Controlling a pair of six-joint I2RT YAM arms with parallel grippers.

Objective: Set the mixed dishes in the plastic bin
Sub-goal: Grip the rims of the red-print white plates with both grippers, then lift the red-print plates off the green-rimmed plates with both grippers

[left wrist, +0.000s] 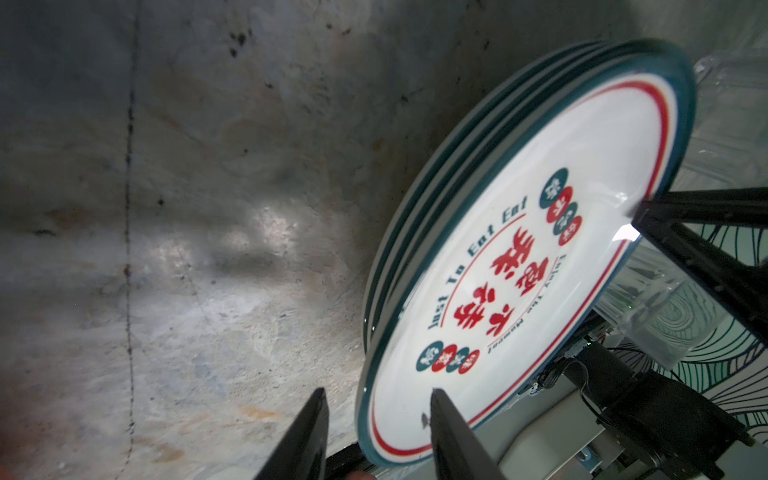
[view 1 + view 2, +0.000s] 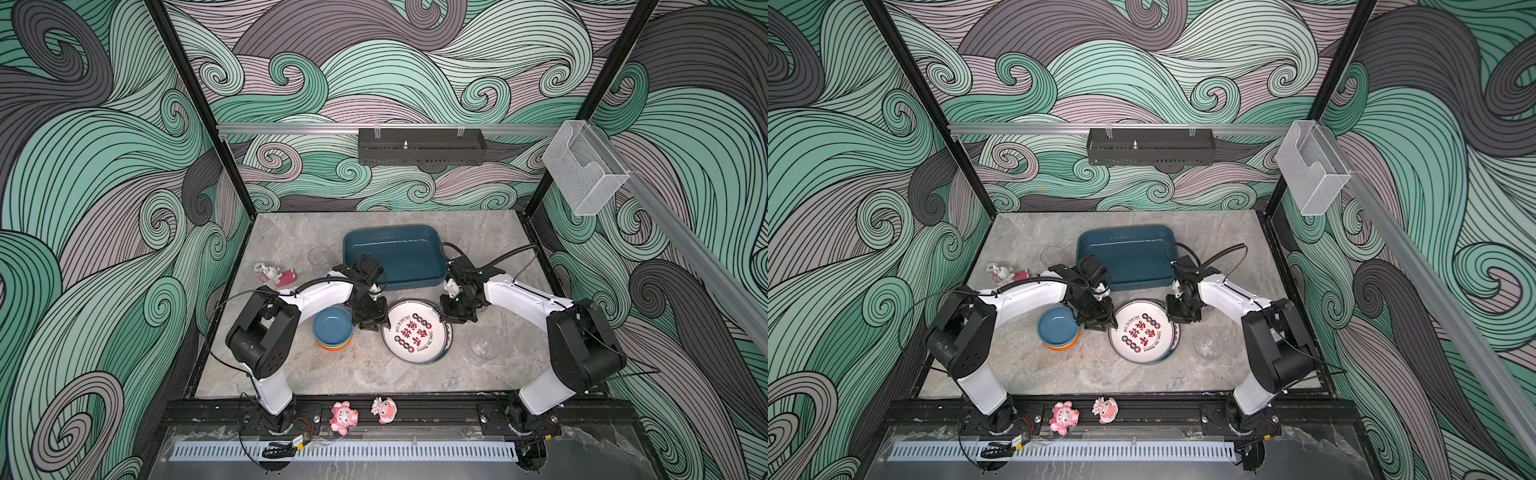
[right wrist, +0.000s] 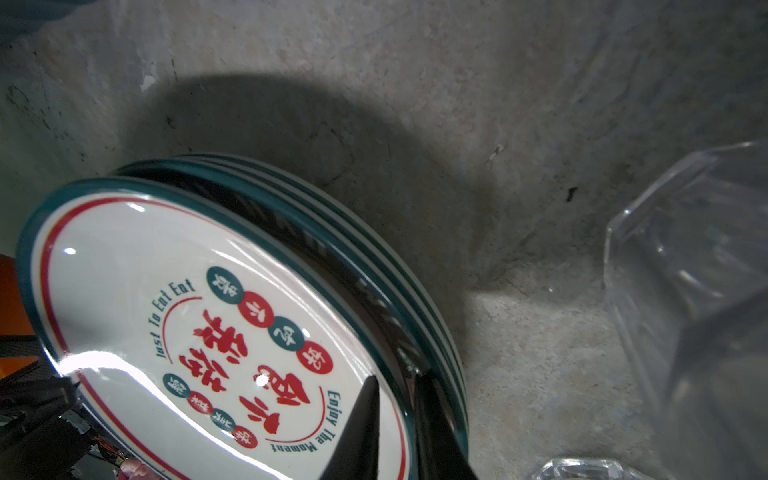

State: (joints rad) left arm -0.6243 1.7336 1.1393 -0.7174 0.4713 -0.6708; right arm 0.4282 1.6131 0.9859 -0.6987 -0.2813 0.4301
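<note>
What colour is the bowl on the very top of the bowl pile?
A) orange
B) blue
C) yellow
B: the blue bowl lies on top of the pile, and only the rim of an orange bowl peeks out at the bottom.

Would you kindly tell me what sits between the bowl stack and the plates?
The left gripper, jaws astride the plates' rim; both top views show it.
</note>
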